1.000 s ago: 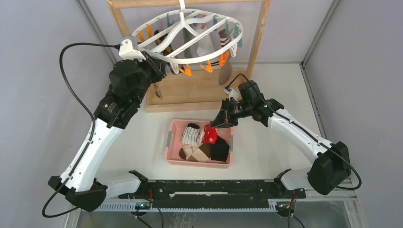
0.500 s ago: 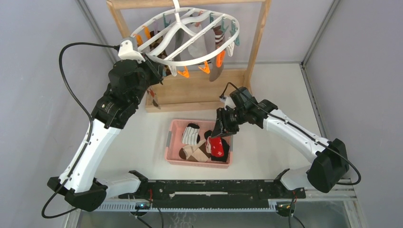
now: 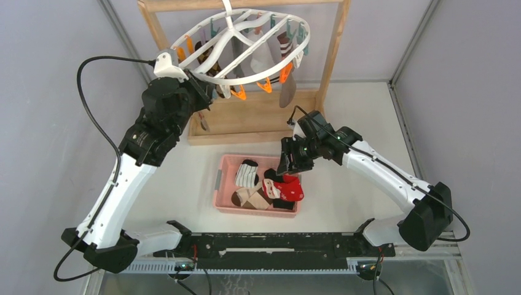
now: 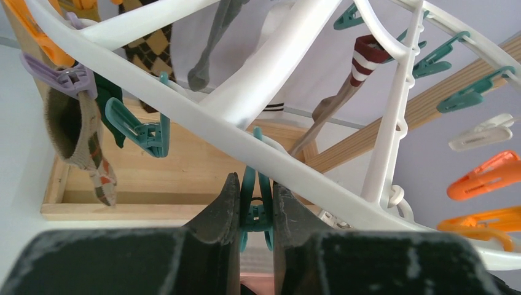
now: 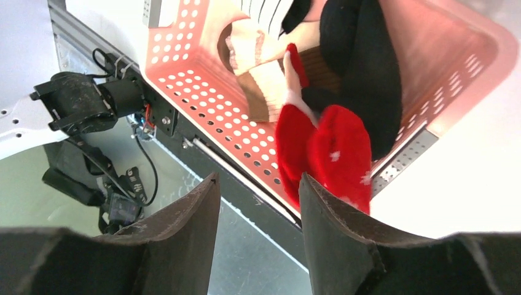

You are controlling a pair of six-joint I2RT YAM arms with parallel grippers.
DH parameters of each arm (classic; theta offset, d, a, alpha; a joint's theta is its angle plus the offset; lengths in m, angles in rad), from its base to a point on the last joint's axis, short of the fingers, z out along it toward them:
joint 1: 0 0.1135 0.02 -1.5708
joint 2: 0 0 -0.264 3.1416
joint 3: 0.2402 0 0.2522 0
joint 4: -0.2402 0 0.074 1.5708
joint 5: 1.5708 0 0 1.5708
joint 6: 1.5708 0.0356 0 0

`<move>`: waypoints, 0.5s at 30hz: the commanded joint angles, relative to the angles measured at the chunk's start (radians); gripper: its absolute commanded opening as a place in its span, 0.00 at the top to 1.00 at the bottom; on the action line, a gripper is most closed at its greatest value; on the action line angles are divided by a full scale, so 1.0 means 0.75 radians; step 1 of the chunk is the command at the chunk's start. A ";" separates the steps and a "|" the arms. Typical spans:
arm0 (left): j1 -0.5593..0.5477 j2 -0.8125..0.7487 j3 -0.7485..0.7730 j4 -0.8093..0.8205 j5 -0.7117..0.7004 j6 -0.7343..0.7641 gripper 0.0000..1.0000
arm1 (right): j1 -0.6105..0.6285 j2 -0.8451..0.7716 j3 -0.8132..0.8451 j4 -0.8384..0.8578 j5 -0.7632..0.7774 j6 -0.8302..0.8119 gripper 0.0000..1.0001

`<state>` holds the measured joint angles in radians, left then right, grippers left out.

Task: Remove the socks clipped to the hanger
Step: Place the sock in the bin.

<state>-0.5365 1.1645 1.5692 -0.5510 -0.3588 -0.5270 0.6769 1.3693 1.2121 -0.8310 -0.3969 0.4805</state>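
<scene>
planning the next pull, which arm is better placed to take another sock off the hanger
Right, probably. The right gripper is open and empty over the pink basket, where the red sock lies. The left gripper is shut on a teal clip of the hanger, so it is occupied.

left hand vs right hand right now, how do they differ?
Left hand is up at the hanger; right hand is low by the pink basket. Left hand is shut on a teal clip; right hand is open and holds nothing, the red sock lying free in the basket. Both are black.
</scene>
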 commanded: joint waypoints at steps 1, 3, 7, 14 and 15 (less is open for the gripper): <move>-0.016 0.000 0.071 -0.092 0.018 -0.051 0.93 | 0.006 -0.095 0.049 -0.008 0.106 -0.032 0.42; -0.022 0.007 0.076 -0.091 0.024 -0.061 0.93 | -0.006 -0.109 0.049 -0.010 0.119 -0.024 0.40; -0.029 0.027 0.090 -0.089 0.030 -0.078 0.92 | -0.021 -0.121 0.060 -0.017 0.127 -0.028 0.39; -0.052 0.077 0.135 -0.091 0.040 -0.094 0.91 | 0.000 -0.146 0.067 -0.073 0.158 -0.057 0.40; -0.055 0.084 0.140 -0.091 0.042 -0.096 0.91 | 0.006 -0.154 0.067 -0.085 0.168 -0.061 0.41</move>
<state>-0.5652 1.2129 1.6180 -0.5953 -0.3450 -0.5777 0.6682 1.3003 1.2240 -0.8677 -0.3073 0.4686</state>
